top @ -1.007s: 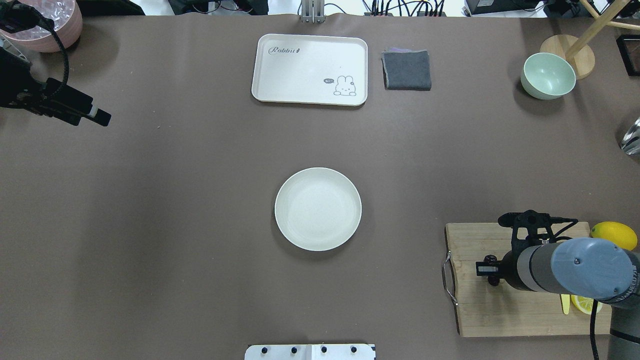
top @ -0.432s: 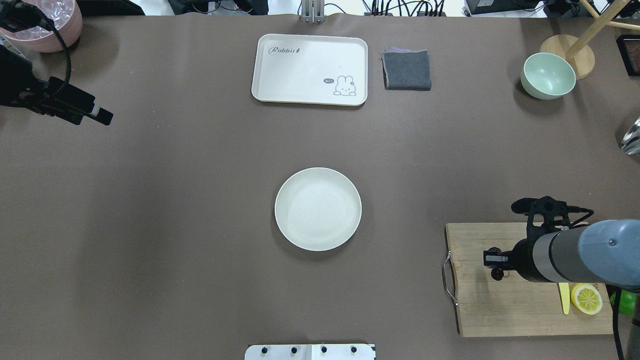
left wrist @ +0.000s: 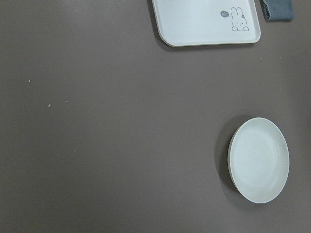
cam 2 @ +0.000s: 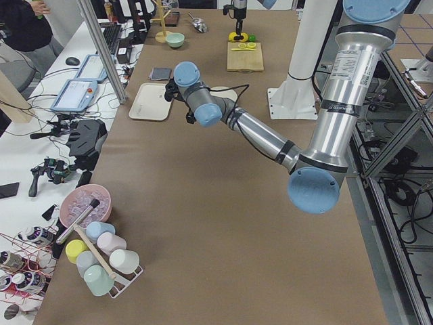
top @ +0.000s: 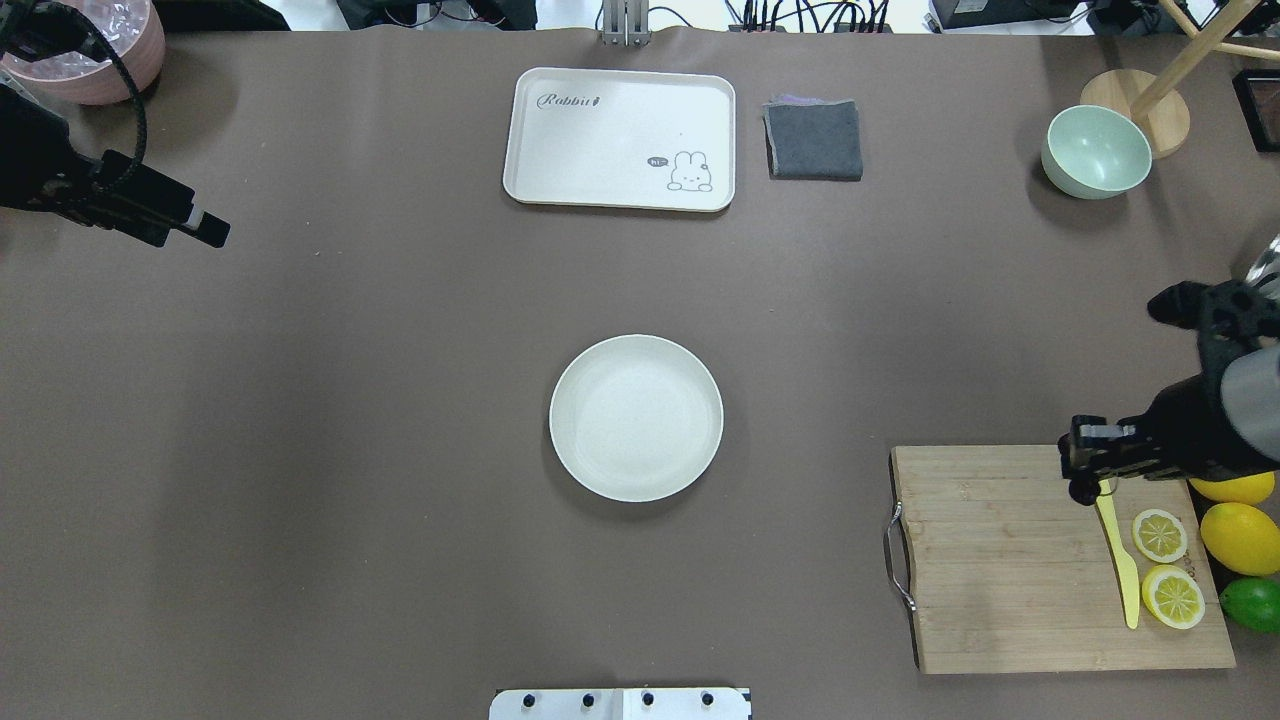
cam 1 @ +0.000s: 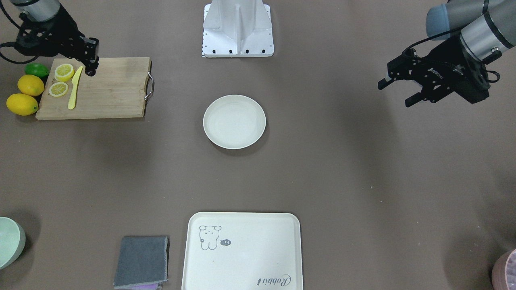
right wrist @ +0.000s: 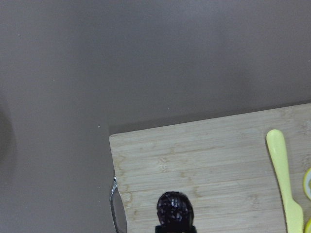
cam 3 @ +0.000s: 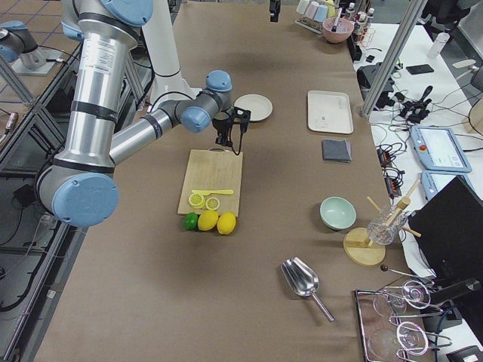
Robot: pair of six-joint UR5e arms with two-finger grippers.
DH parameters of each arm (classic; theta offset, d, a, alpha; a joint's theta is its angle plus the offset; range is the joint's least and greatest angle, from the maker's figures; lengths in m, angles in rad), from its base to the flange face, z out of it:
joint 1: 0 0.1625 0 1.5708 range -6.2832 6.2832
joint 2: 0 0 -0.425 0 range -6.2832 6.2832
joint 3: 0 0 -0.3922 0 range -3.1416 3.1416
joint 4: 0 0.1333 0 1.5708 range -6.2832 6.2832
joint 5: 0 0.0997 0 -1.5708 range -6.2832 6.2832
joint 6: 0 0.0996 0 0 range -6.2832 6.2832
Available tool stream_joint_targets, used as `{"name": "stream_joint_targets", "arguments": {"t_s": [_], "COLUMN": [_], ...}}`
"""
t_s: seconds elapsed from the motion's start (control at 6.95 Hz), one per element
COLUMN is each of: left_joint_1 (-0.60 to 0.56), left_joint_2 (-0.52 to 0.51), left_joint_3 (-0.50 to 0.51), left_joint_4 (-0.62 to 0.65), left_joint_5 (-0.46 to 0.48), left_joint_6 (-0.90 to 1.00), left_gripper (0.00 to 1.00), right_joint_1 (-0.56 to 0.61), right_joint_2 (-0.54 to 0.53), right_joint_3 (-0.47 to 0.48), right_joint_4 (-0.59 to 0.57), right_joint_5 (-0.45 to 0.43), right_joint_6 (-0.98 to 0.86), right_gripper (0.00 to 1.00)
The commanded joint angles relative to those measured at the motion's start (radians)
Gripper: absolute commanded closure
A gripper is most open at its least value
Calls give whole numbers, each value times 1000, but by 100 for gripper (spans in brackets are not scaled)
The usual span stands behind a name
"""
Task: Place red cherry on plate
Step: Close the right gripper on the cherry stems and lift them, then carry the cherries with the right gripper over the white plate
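pinches the red cherry between the closed-in fingers of the right gripper, over the far edge of the cutting board and just beside the tip of the yellow knife. comes in from the right edge of the overhead view with the forearm roughly level and the wrist bent, so that the fingers point straight down at the wood. in the right wrist view, a dark maroon lump at the bottom edge, over the board's corner by the metal handle. well apart from the plate, which sits at the table's centre. beyond the knife, two lemon slices on the board, with whole lemons and a lime off its edge. on the other side, holds the left gripper above the brown table, far from the plate, fingers spread apart and angled down toward the table's middle.
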Motion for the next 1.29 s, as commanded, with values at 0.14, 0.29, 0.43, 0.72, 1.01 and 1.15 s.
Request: {"name": "stream_joint_targets", "arguments": {"t_s": [0.14,0.29,0.43,0.72,1.01,1.15], "left_joint_1": [-34,-54,-100,-180,-277,-285], "left_joint_2": [11,72,132,229,280,294], "left_joint_3": [12,7,36,123,176,177], "left_joint_4": [3,-1,6,6,6,6], "left_joint_5": [8,13,43,132,135,146], "left_joint_6": [15,62,184,361,397,397], "left_gripper": [3,2,3,3,3,3], "right_joint_1": [239,213,146,-11,-106,-140], "right_joint_2": [303,568,801,1006,1083,1123], "right_joint_3": [34,26,-50,-234,-395,-494], "right_joint_4": [-491,-806,-999,-1030,-887,-815], "right_joint_5": [157,115,-7,-175,-243,-270], "right_joint_6": [-258,-260,-258,-244,-188,-185], "right_gripper": [100,100,100,100,100,100]}}
